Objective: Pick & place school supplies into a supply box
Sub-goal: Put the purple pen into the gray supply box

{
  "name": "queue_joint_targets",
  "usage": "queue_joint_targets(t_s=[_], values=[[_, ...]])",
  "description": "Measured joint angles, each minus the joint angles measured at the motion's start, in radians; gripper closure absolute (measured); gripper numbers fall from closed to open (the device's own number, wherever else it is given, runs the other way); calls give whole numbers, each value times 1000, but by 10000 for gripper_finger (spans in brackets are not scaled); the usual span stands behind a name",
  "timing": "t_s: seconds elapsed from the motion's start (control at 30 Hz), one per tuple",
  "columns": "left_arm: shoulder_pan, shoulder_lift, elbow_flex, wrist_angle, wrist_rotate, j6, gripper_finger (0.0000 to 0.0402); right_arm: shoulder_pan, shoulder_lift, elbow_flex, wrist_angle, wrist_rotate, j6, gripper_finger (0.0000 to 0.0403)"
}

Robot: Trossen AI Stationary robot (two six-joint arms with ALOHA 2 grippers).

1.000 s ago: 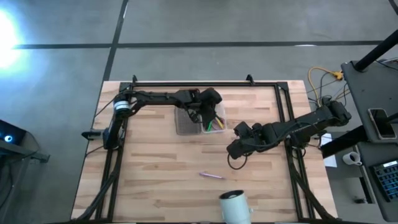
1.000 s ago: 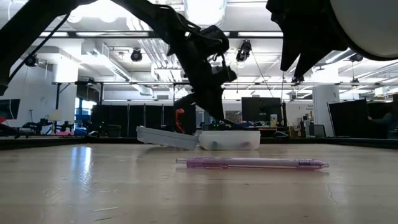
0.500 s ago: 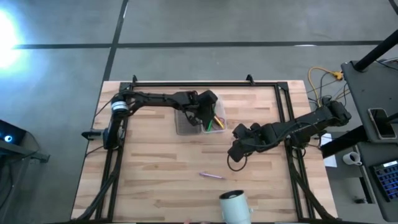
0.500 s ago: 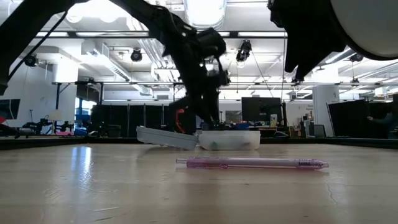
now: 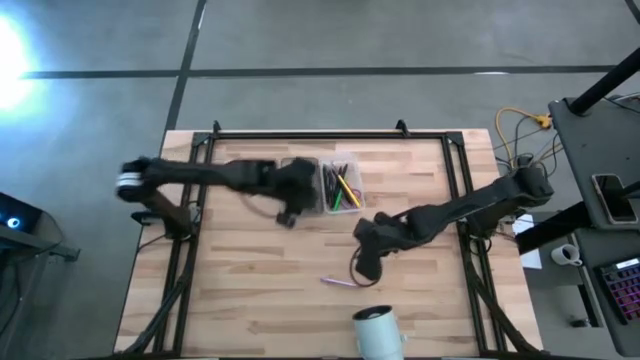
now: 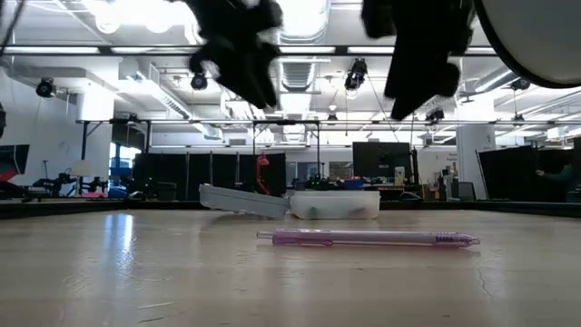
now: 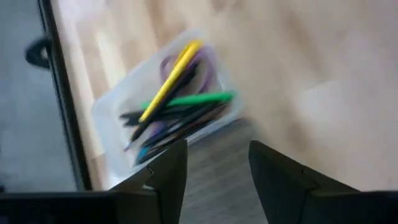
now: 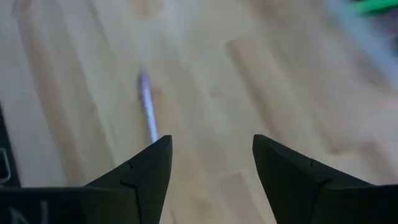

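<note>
Both arms blur in the high view, so outlines of the pincers are smeared there. Left pincer (image 5: 287, 190) sits over the grey mesh lid half of the supply box (image 5: 334, 186), just beside the clear tray; its wrist view shows the two fingers (image 7: 166, 177) spread apart with nothing between them. Right pincer (image 5: 365, 252) hangs above bare bench (image 5: 250, 270), near the loose pen; fingers (image 8: 149, 168) stand wide, empty. Tray contents, counted from the left wrist view: one yellow marker (image 7: 169, 81), one green marker (image 7: 189, 99), a bundle of thin dark pencils (image 7: 171, 118) too tangled to count, and a purple loop beneath them, mostly covered, hard to identify. One pink-purple pen (image 6: 368, 238) lies flat on the bench, well apart from the box, between it and the white cup (image 5: 378, 333). The cup is cut off at the frame edge in the high view; in the low view only a curved white slice of it shows.
</note>
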Motion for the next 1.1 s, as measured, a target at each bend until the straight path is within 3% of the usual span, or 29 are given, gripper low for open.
queue_joint_targets(t_s=[0.2,0.43,0.73,1.1], values=[[-121,-292,-329,242,-2,-259,254,1,184,50,53,-130,-67,188],[-216,-503,-581,374,-105,-415,254,24,352,194,26,-149,-186,188],[-268,-543,-678,367,-123,-503,254,71,560,409,-49,-190,-242,188],[-287,-557,-674,366,-122,-505,254,72,691,570,-193,-121,-118,188]])
